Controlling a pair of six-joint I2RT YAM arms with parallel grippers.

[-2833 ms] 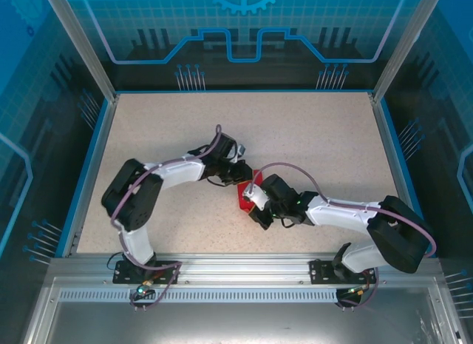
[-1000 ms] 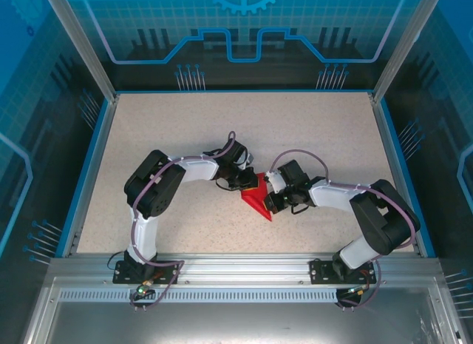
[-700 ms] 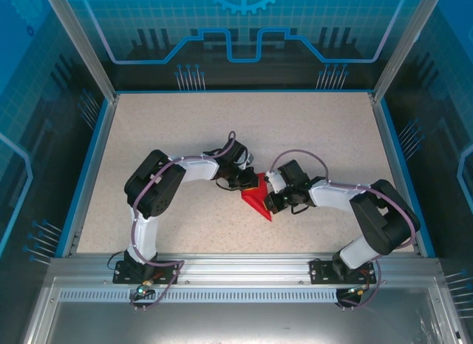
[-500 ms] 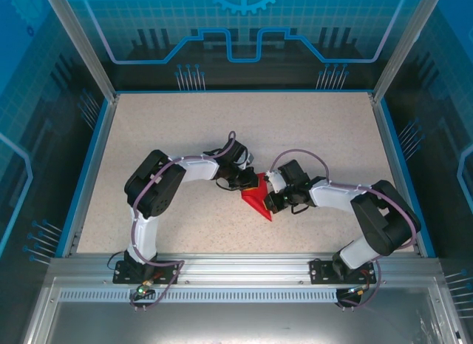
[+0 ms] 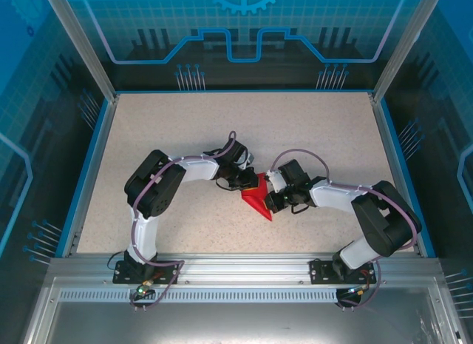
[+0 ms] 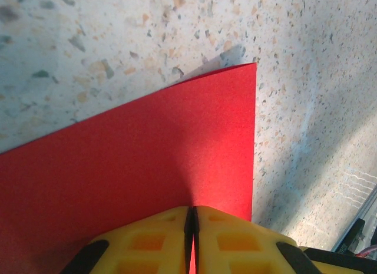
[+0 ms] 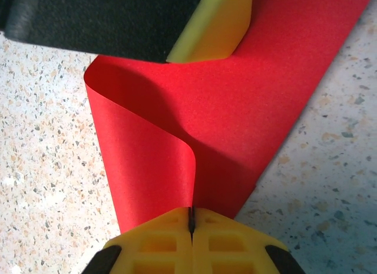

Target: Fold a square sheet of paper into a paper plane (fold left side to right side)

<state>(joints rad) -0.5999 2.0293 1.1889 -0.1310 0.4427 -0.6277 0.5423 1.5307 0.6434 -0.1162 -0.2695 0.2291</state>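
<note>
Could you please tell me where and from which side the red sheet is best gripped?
Grip the red sheet at its edge, coming in at a slant from above. Its curled flap lifts an edge, where the right gripper pinches it.

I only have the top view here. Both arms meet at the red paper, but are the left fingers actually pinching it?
Observer: No. The left fingers press on top of the paper, beside one straight edge.
Operator: And the right ones?
Observer: The right fingers are shut on it, at the edge of a curled flap.
Operator: Is that fold creased?
Observer: No. The flap arches in a rounded loop, not pressed flat.
</note>
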